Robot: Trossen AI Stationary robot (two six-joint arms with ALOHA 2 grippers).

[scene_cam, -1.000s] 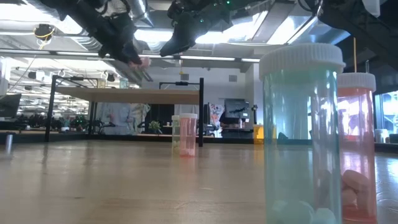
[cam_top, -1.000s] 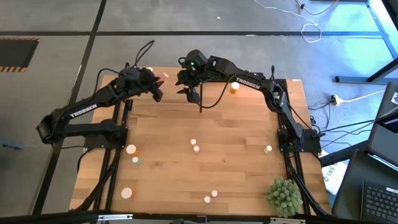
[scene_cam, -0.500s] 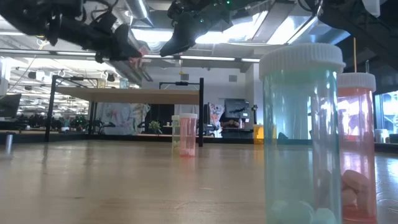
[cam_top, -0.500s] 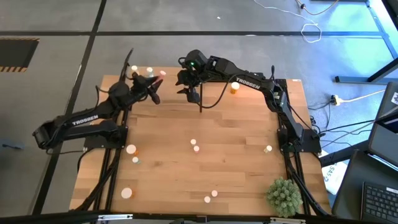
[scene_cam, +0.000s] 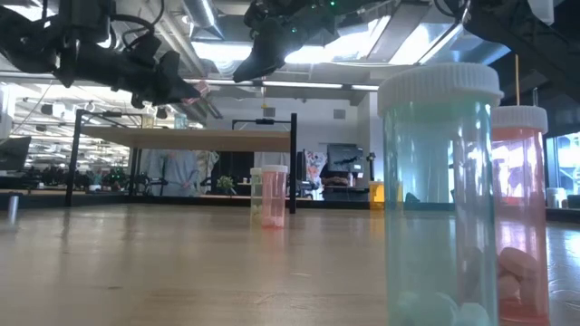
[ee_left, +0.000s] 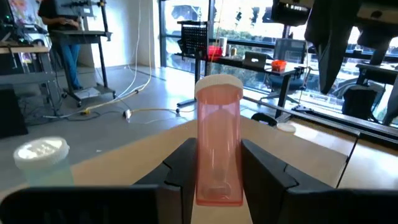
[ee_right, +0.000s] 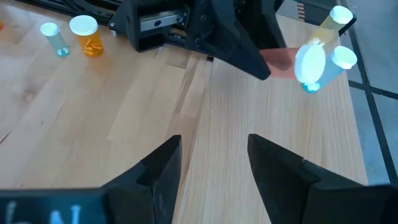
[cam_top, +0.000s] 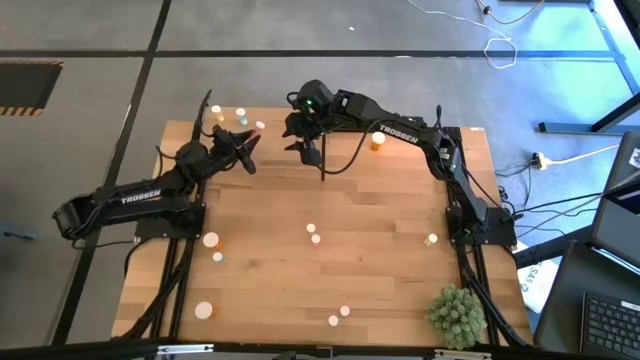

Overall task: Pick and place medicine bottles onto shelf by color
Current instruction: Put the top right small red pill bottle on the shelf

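Note:
My left gripper [cam_top: 250, 143] is shut on a reddish medicine bottle [ee_left: 219, 140] with a white cap, above the far-left shelf [scene_cam: 181, 138]. It also shows in the low view [scene_cam: 195, 89]. Two white-capped bottles [cam_top: 215, 110] [cam_top: 240, 113] stand on the shelf; one shows in the left wrist view [ee_left: 40, 155]. My right gripper [cam_top: 312, 152] is open and empty, pointing down over the shelf's right end, its fingers apart in its wrist view [ee_right: 214, 168]. Several more bottles stand on the table, among them a pair at the middle [cam_top: 313, 234]. My left gripper pinches the lower part of the reddish bottle's body [ee_left: 208, 180] between its two fingers, one on each side. The fingers come about level from the table's left. The bottle stands upright in the hold with its cap [ee_left: 219, 86] above the fingers, lifted clear of the shelf.
An orange bottle [cam_top: 377, 140] stands at the far right, and others at the left [cam_top: 211, 240] [cam_top: 204, 311], near edge [cam_top: 340, 316] and right [cam_top: 431, 239]. A spiky green plant ball [cam_top: 455, 315] sits at the near right corner. A thin black shelf post [cam_top: 322, 165] stands by my right gripper.
My left arm has drawn back toward the table's left edge and sunk lower. Its gripper has tipped from slanting down to nearly level and still holds the reddish bottle above the shelf. Two bottles on the shelf that the arm covered now show.

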